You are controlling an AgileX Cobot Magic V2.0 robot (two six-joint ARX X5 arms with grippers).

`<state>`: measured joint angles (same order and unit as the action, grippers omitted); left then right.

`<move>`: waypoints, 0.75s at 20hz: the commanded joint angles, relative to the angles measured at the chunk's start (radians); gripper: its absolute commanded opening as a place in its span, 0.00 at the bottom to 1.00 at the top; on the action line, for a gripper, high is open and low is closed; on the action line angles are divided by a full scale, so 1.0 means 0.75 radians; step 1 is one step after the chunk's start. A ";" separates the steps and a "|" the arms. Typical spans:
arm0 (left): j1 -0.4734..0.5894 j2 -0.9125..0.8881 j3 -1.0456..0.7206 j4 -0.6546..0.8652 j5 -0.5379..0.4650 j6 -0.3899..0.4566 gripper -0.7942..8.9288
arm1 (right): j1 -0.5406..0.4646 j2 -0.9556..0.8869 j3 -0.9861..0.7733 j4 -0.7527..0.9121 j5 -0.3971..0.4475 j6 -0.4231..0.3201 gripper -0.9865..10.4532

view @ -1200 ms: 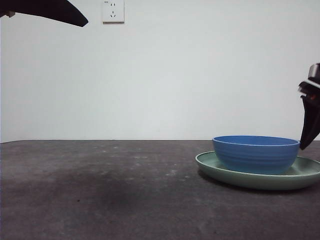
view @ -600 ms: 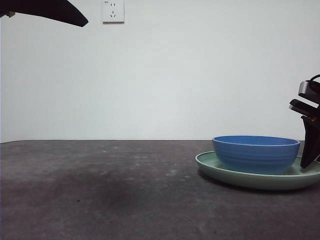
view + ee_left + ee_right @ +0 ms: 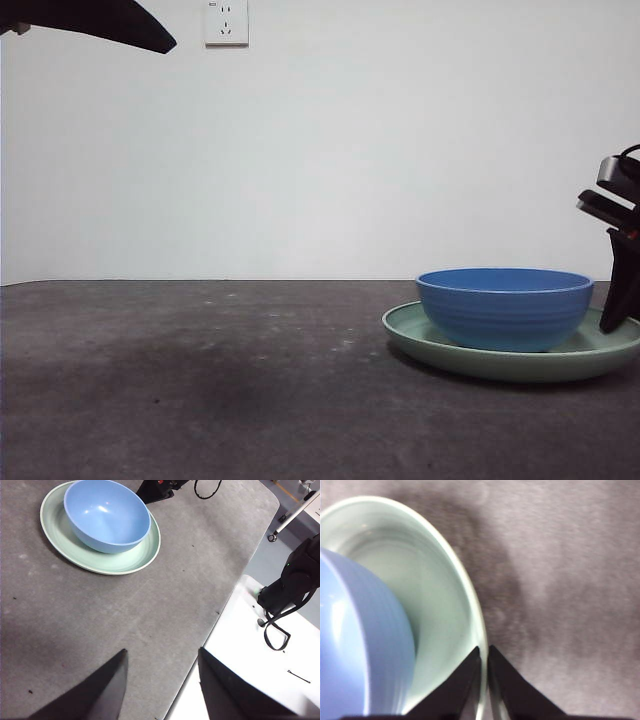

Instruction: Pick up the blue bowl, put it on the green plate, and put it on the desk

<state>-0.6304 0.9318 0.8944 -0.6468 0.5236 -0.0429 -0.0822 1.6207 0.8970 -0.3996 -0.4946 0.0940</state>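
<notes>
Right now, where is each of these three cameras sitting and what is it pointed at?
Front view: low, at table height, looking level across the desk at the blue bowl on the green plate; the right tool shows at the plate's edge.
Left wrist view: high on the left arm, looking down; left tool open.
Right wrist view: close above the plate's rim; right tool shut on it.
All three share bowl and plate.

1 bowl, 1 plate, 2 grippers, 1 wall socket.
One blue bowl (image 3: 505, 308), one green plate (image 3: 450, 349), one desk (image 3: 200, 380); right gripper (image 3: 484, 652), left gripper (image 3: 161, 655); single socket (image 3: 226, 22) on wall.
</notes>
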 commanded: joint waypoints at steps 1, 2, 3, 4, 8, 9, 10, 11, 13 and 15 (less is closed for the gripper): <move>-0.006 0.007 0.006 0.013 0.007 0.007 0.31 | -0.001 -0.059 0.023 0.015 -0.032 0.036 0.09; -0.006 0.007 0.006 0.013 0.007 0.007 0.31 | -0.001 -0.091 0.023 0.015 -0.051 0.046 0.09; -0.006 0.007 0.006 0.013 0.007 0.007 0.31 | -0.001 -0.123 0.023 0.015 -0.055 0.057 0.09; -0.006 0.007 0.006 0.014 0.007 0.007 0.31 | 0.000 -0.154 0.023 0.015 -0.058 0.071 0.09; -0.006 0.007 0.006 0.014 0.007 0.007 0.31 | 0.030 -0.245 0.031 0.021 -0.108 0.131 0.09; -0.006 0.007 0.006 0.015 0.007 0.007 0.31 | 0.049 -0.256 0.039 0.021 -0.108 0.148 0.09; -0.006 0.007 0.006 0.015 0.007 0.007 0.31 | 0.075 -0.257 0.053 0.020 -0.108 0.161 0.09; -0.006 0.007 0.006 0.015 0.007 0.007 0.31 | 0.105 -0.257 0.069 0.019 -0.107 0.179 0.09; -0.006 0.007 0.006 0.015 0.007 0.007 0.31 | 0.181 -0.256 0.103 0.022 -0.064 0.211 0.09; -0.006 0.007 0.006 0.015 0.007 0.008 0.31 | 0.262 -0.253 0.139 0.027 -0.012 0.228 0.09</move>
<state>-0.6304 0.9318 0.8944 -0.6464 0.5236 -0.0425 0.1108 1.4235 0.9771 -0.3977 -0.4950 0.2375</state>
